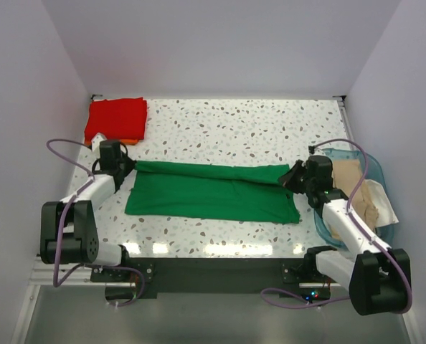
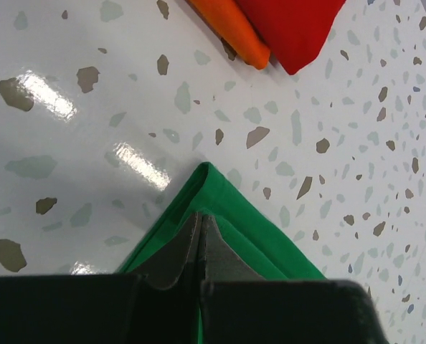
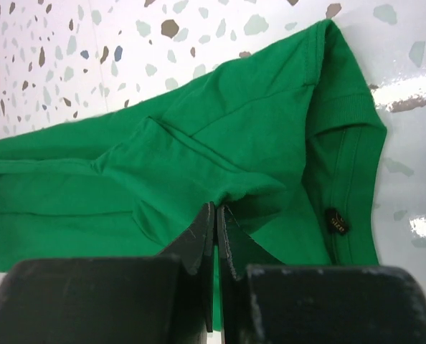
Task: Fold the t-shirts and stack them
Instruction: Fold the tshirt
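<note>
Big picture: the table [image 1: 234, 125] has the green t-shirt [image 1: 213, 192] lying as a long folded strip. The blue basket [image 1: 381, 179] sits just off its right end and the red t-shirt [image 1: 116, 118] lies beyond its left end. The left gripper [image 2: 201, 218] is clamped shut on the shirt's left corner, and the right gripper [image 3: 216, 211] is pinched shut on a bunched fold at the collar end. My worry is that the right pinch looks shallow. It may hold only the top layer, so lifting could let the layers slide and wreck the fold.
</note>
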`<state>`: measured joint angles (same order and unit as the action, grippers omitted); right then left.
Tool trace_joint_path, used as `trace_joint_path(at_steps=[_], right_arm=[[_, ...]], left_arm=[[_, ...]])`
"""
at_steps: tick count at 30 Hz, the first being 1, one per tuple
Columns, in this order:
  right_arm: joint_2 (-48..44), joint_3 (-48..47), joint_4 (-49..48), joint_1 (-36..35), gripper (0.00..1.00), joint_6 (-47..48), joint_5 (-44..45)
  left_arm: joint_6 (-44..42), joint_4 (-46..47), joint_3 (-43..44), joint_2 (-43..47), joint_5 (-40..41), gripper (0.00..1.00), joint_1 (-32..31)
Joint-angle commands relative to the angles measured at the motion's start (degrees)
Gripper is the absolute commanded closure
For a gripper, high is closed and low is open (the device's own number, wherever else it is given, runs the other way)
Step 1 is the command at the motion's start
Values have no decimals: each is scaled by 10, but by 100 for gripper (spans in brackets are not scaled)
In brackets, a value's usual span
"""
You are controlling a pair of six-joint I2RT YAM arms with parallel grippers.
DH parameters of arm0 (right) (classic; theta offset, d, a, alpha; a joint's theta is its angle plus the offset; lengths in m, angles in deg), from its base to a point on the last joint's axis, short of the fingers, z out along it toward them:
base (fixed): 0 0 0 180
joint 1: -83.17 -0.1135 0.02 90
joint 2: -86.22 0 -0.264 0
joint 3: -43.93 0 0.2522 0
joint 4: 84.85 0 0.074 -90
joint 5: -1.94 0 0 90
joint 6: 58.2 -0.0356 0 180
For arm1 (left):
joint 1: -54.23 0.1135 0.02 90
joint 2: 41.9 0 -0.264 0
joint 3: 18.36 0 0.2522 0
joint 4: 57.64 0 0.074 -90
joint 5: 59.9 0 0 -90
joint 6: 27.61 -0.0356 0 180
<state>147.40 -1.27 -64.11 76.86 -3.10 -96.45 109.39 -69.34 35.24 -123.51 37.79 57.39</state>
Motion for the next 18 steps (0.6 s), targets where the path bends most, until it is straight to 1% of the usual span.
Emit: trace_joint_path(at_steps=[1, 10, 12, 13, 15, 16, 17, 18], right_arm=[[-26, 11, -2, 2, 100, -7, -15], [-53, 48, -2, 2, 100, -14, -26], [-59, 58, -5, 2, 100, -20, -33], [-68, 66, -6, 2, 100, -23, -37], [-82, 74, -3, 2, 93, -25, -39], [-104, 81, -1, 2, 88, -25, -40], [-114, 81, 7, 2, 78, -25, -40], [-127, 82, 12, 2, 73, -18, -40]], left_arm=[[16, 11, -19, 42, 33, 100, 6], [31, 3, -62, 76, 48, 100, 9], [38, 4, -79, 83, 54, 96, 9], [41, 5, -85, 93, 57, 87, 11], [48, 8, -104, 107, 54, 72, 11], [49, 18, -111, 130, 52, 58, 11], [46, 27, -127, 144, 51, 52, 11], [43, 35, -132, 159, 50, 48, 11]])
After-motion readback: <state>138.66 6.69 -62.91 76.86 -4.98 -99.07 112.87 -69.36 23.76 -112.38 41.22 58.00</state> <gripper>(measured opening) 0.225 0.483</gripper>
